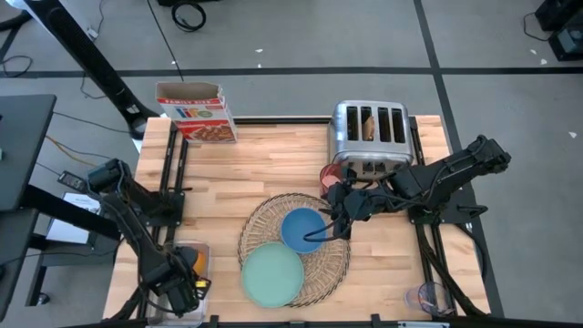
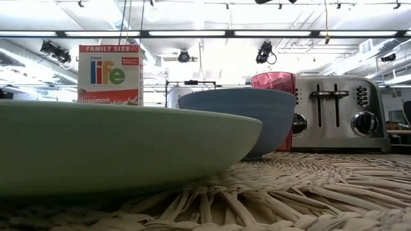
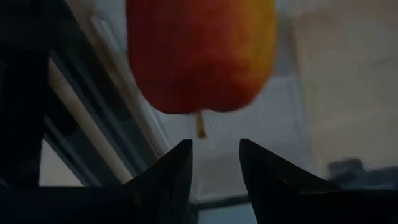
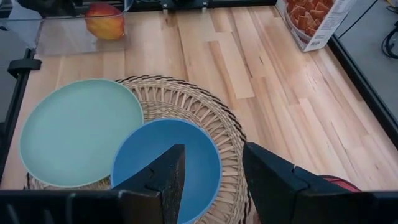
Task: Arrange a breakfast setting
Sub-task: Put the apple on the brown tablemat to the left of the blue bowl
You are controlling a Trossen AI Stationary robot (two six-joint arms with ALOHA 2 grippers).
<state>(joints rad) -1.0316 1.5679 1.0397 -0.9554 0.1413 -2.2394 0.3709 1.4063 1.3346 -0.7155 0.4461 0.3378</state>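
The bowl (image 1: 301, 228) is sitting on the mat (image 1: 339, 261) under the right gripper (image 1: 333, 219), fingers parted and empty, while the left gripper (image 3: 211, 163), also parted, is hovering by the apple (image 3: 200, 53).

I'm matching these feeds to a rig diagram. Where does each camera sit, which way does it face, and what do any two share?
High: overhead, looking straight down; both arms, right hand over the blue bowl.
Low: table height, level across the placemat; no robot parts.
Left wrist: on the left arm, open left hand facing the red apple.
Right wrist: open right hand above the bowl.
Shared: bowl and mint-green plate appear in high, low, right wrist.
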